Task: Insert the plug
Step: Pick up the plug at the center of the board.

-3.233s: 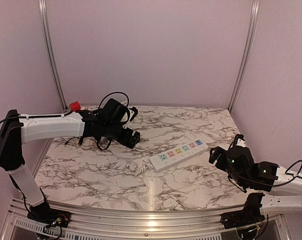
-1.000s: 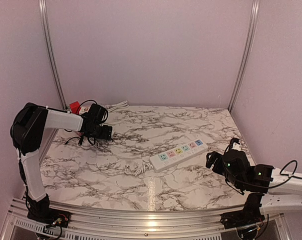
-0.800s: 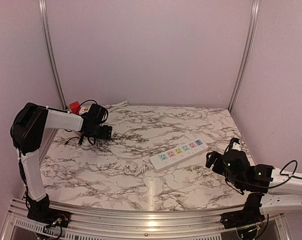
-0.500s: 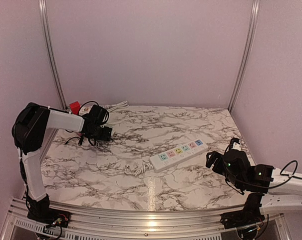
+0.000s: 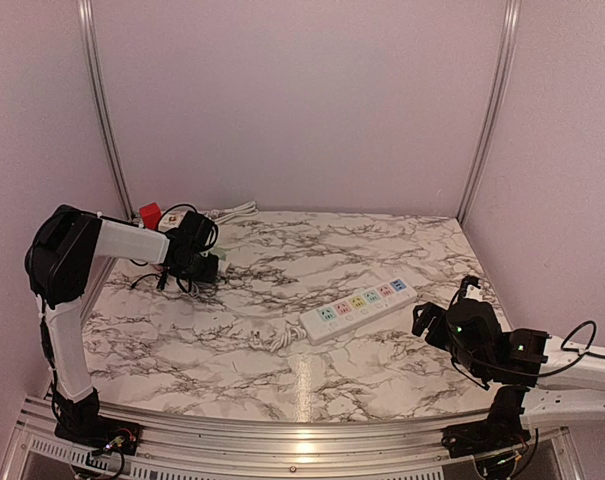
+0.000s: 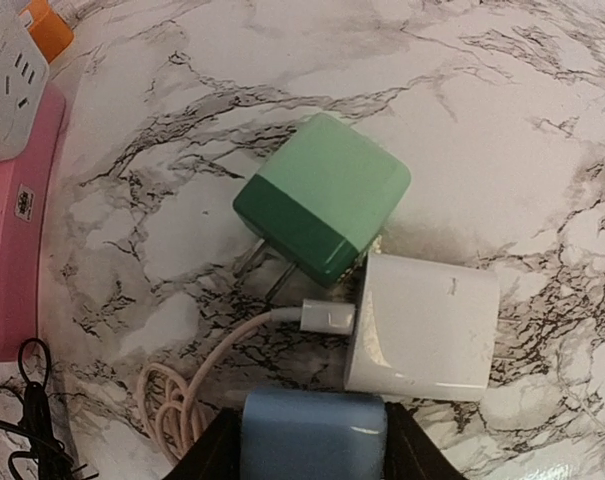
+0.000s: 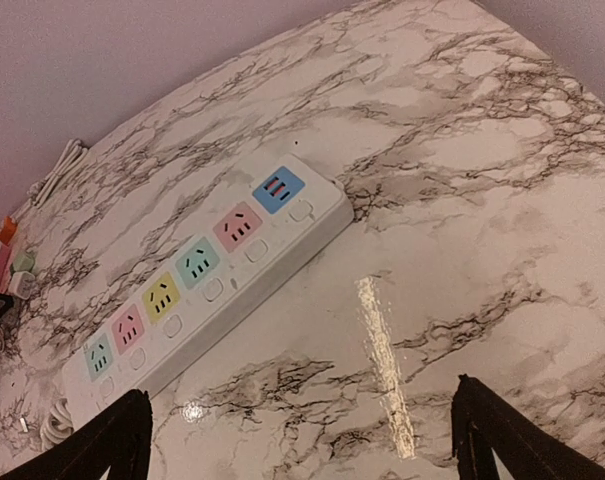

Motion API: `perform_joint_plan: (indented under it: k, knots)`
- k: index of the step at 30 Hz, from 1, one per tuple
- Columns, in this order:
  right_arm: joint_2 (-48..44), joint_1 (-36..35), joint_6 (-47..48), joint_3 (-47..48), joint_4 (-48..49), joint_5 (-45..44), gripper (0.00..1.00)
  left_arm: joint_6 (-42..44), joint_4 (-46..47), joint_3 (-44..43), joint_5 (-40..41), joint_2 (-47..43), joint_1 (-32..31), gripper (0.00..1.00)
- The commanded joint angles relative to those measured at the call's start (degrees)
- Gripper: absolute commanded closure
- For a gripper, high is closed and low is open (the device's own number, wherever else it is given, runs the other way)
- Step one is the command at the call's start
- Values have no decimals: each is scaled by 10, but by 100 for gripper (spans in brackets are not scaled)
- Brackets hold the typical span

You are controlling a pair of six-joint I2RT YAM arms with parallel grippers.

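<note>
A blue plug (image 6: 314, 435) sits at the bottom of the left wrist view, filling the gap between my left gripper's (image 6: 314, 445) black fingers (image 6: 214, 452), which touch both of its sides. Beyond it lie a white charger (image 6: 422, 325) with a pink cable (image 6: 182, 400) and a green plug (image 6: 322, 195). From above, the left gripper (image 5: 204, 262) is low at the table's back left. The white power strip (image 5: 357, 306) with coloured sockets lies in the middle. My right gripper (image 7: 302, 440) stands open and empty, near the strip's (image 7: 207, 270) right end.
A pink power strip (image 6: 12, 250) and a white socket cube (image 6: 7, 80) lie left of the plugs. A red block (image 5: 149, 213) and a white cable (image 5: 232, 211) sit by the back wall. The strip's cord (image 5: 272, 340) coils near its left end.
My left gripper's fingers have closed in onto the blue plug after the arm moved down and over to the back left. The right arm has not moved.
</note>
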State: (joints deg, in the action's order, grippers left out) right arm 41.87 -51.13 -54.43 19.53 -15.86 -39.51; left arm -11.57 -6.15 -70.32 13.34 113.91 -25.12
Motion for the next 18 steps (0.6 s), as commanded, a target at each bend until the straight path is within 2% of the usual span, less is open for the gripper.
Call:
perform_joint_plan:
  k: [1, 5, 13, 18]
  knots:
    - [1, 4, -1, 7, 10, -2, 2, -4, -18, -2, -14, 7, 0, 59]
    - [1, 3, 0, 9, 8, -1, 2, -10, -18, 1, -28, 2, 0, 70]
    - [1, 4, 7, 9, 17, 4, 1, -23, -10, 11, -50, -23, -23, 78]
    - [0, 4, 111, 0, 104, 50, 2, -34, -3, 25, -70, -51, -49, 78]
